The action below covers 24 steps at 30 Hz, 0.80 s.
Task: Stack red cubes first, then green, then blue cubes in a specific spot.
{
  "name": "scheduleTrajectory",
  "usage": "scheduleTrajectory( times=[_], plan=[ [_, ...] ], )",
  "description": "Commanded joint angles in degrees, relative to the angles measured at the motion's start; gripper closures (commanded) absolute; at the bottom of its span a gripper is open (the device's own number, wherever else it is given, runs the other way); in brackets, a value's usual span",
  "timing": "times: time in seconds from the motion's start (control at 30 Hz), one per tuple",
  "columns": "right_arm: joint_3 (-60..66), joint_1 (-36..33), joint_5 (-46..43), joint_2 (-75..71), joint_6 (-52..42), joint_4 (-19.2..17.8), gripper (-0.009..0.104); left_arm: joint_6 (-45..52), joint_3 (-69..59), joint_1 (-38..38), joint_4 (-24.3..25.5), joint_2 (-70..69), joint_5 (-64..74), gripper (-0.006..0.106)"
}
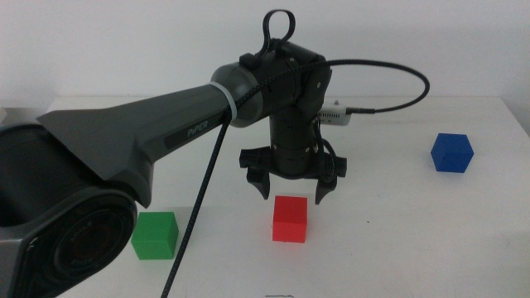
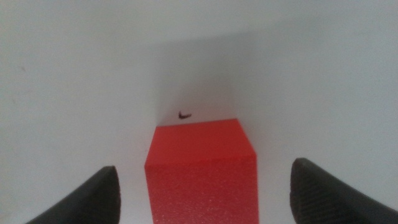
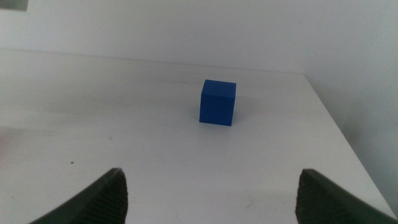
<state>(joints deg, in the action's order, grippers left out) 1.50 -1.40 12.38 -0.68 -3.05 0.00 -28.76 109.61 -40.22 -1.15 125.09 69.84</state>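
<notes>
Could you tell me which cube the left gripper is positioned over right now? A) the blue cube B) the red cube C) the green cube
B: the left gripper hangs open just above the red cube, which sits between its jaws in the left wrist view, while the green cube and blue cube stand apart.

The left arm (image 1: pixel 141 136) has a dark grey, matte, angular casing printed with pale "PIPER" lettering (image 1: pixel 197 130), and a lighter grey band rings its wrist joint. A black cable (image 1: pixel 195 209) runs along the arm, another loops over the black wrist housing, and a thin black lead arcs off to the right. Both the left gripper (image 1: pixel 291 192) and the right gripper (image 3: pixel 211 202) carry dark, matte, blunt-tipped jaws.
</notes>
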Motion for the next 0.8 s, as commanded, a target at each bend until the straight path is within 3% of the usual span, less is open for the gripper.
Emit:
scheduleTrajectory(
  times=[0.0, 0.23, 0.43, 0.5, 0.77],
  plan=[
    [-0.6, -0.1, -4.3, -0.9, -0.7, -0.8, 0.012, -0.4, 2.2, -0.3, 0.4, -4.7, 5.5, 0.007],
    [-0.6, -0.1, -4.3, -0.9, -0.7, -0.8, 0.012, 2.5, 2.2, -0.3, 4.8, -11.8, 5.5, 0.007],
    [-0.6, -0.1, -4.3, -0.9, -0.7, -0.8, 0.012, 3.7, 2.2, 0.1, 15.1, -21.0, 5.5, 0.007],
    [-0.6, -0.1, -4.3, -0.9, -0.7, -0.8, 0.012, 3.8, 2.2, 0.8, 16.2, -23.7, 5.5, 0.007],
    [-0.6, -0.1, -4.3, -0.9, -0.7, -0.8, 0.012, 8.1, -8.5, 11.5, 11.7, -37.0, 5.5, 0.007]
  ],
)
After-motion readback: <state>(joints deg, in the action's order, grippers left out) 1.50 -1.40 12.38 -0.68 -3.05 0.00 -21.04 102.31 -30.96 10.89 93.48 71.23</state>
